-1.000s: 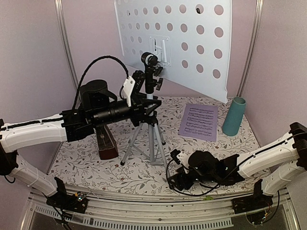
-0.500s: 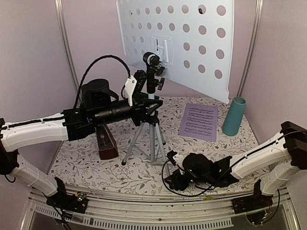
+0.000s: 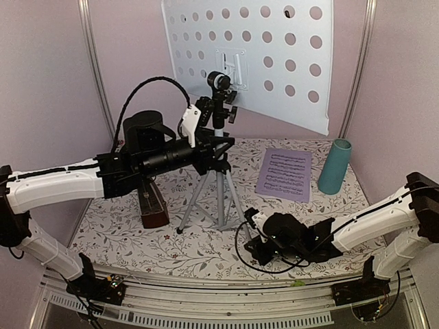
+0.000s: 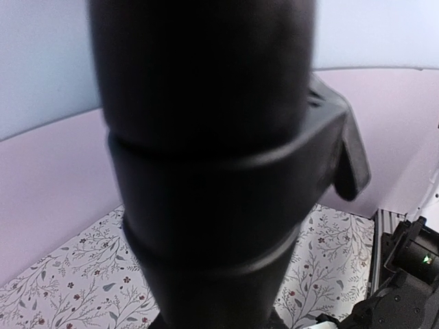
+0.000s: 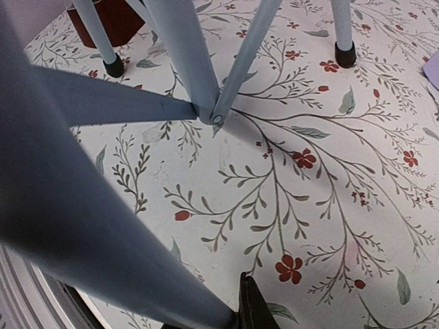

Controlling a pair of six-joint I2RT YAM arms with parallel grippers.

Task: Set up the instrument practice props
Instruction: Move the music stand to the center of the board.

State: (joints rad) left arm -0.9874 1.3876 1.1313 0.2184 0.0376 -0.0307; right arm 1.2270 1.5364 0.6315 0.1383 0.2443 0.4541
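The music stand has a pale-blue perforated desk [image 3: 274, 48] on a black post, above silver tripod legs [image 3: 221, 199]. My left gripper [image 3: 210, 149] is shut on the post, which fills the left wrist view as a dark column [image 4: 206, 171]. My right gripper [image 3: 252, 231] is low at the near right leg's foot. In the right wrist view that leg [image 5: 82, 233] runs down into my gripper [image 5: 236, 319], with one dark fingertip [image 5: 251, 303] pressed against it. The sheet-music page [image 3: 285, 174] lies flat at the right. The dark-red metronome [image 3: 152, 203] stands left of the tripod.
A teal cup [image 3: 335, 166] stands upright at the back right, beside the page. Pink walls close in the back and both sides. The tripod's other feet [image 5: 113, 67] [image 5: 345, 53] rest on the flowered cloth [image 3: 199, 253]. The metal rail [image 3: 226, 301] runs along the near edge.
My right gripper has slid left up to the near tripod leg and closed on it. The stand and my left arm have shifted slightly right.
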